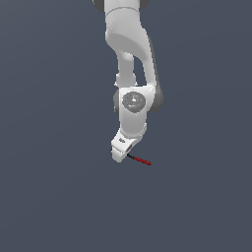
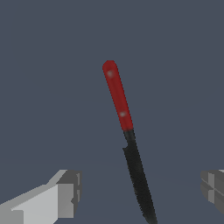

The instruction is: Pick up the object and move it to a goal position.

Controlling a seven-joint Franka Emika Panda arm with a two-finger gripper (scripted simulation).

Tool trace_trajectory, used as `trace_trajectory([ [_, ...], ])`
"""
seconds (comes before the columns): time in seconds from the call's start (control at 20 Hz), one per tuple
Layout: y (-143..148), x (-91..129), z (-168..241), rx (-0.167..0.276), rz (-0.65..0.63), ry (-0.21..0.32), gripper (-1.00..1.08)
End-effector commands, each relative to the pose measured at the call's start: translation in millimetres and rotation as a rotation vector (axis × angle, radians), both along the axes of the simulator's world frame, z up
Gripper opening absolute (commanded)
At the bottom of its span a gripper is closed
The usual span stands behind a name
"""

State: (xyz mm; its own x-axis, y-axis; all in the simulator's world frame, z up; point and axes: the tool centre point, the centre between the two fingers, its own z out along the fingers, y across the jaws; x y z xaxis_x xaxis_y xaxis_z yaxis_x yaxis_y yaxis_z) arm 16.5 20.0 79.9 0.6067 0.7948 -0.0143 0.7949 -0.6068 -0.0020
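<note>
This is no home, kitchen or workshop but a bare simulated scene. A flat, uniform slate-grey backdrop (image 1: pixel 44 197) fills both views with no walls, furniture or horizon. The smooth white jointed robot arm (image 1: pixel 129 59) and the thin black-and-red knife (image 2: pixel 127 140) are rendered in plain, blocky computer-graphics shading.

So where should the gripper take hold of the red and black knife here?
Probably across the black half of the knife, which already lies between the open gripper fingers in the wrist view. Come straight down from above and close across its narrow width; the knife is thin and seems to lie flat, so gripping along its length would not work.
</note>
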Motion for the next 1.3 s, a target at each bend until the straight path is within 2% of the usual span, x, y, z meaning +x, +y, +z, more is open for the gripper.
trace_trajectory([
  [0.0, 0.6, 1.3, -5.7, 0.003, 0.067, -0.002, 1.00],
  [0.55, 2.6, 4.3, -20.3, 0.010, 0.237, -0.008, 1.00],
  [0.95, 2.6, 4.4, -23.2, 0.011, 0.251, -0.008, 1.00],
  [1.25, 2.8, 3.7, -45.5, 0.011, 0.254, -0.009, 1.00],
])
